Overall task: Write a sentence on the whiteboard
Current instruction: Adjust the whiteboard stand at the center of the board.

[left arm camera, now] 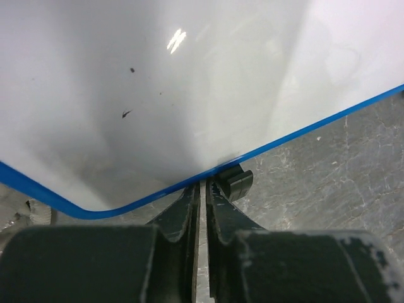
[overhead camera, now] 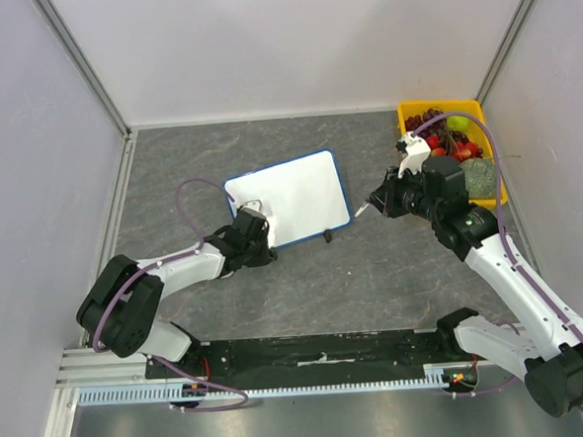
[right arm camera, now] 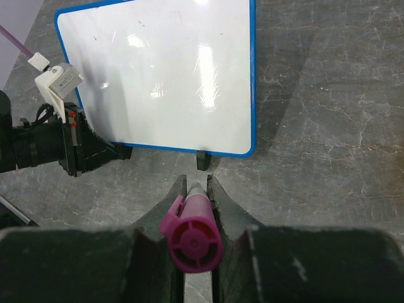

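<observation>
You will find the whiteboard (overhead camera: 290, 194) standing propped up on the grey surface (overhead camera: 375, 283) near its middle, turned slightly askew, resting on small black feet (right arm camera: 202, 160). Its face shows only glare and a few small dark specks in the left wrist view. Your left hand (left arm camera: 203, 186) sits at the board's near left corner with its tips against the blue rim. Its fingers are pressed almost together with only a thin slit between them, and they pinch nothing. Your right hand (right arm camera: 197, 183) hangs just off the board's right edge, apart from it, pinching a magenta marker (right arm camera: 190, 237) whose capped end faces the wrist camera. A yellow bin (overhead camera: 441, 107) of fruit stands at the far right corner.
</observation>
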Controlling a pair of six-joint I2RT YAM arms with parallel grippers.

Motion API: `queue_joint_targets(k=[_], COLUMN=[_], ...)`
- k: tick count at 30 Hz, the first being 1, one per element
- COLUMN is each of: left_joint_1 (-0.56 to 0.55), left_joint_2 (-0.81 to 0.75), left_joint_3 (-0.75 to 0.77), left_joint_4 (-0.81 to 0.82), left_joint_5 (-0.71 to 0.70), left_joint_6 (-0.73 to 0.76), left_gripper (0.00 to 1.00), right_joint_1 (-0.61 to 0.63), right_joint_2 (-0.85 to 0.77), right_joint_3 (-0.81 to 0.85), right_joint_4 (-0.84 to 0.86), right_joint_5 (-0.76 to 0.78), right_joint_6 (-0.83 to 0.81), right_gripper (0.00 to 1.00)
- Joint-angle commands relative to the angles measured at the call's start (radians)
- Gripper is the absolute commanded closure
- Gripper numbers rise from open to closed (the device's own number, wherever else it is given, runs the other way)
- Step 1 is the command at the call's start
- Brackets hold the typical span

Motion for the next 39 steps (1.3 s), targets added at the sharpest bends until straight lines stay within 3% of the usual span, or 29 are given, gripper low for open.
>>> queue_joint_targets(k=[1,8,11,13,16,30,39], left_joint_1=[0.007,-0.007,-0.068,-0.123,-0.169,-0.172,-0.174], left_joint_2=[0.008,-0.123,-0.176,-0.19,-0.151,0.146,0.105], left_joint_3=[0.022,-0.099,-0.128,-0.131,-0.11,0.017,-0.022], left_joint_4=[-0.055,-0.066,-0.078,-0.087,-0.08,-0.05,-0.067], left_joint_5=[-0.056,-0.017,-0.046,-0.094,-0.132,-0.236,-0.214], left_joint_6=[0.002,-0.073,-0.116,-0.148,-0.183,-0.174,-0.18], left_gripper=[0.86,0.65,0.43,0.35,0.31,0.39,0.79], right_joint_1=[-0.004,-0.004,-0.004,-0.006,-0.004,-0.006,-0.008], right_joint_2=[-0.027,-0.038,-0.029,-0.018,-0.003,-0.012,-0.017], right_joint_3=[0.002,-0.01,-0.01,-0.012,-0.012,-0.023,-0.027], right_joint_4=[0.026,0.02,0.023,0.03,0.037,0.04,0.04], right_joint_5=[-0.012,-0.004,-0.004,-0.007,-0.016,-0.021,-0.024], right_joint_6=[0.0,-0.002,-0.006,-0.003,-0.002,0.002,0.002], right_gripper=[1.0,1.0,1.0,1.0,1.0,1.0,1.0])
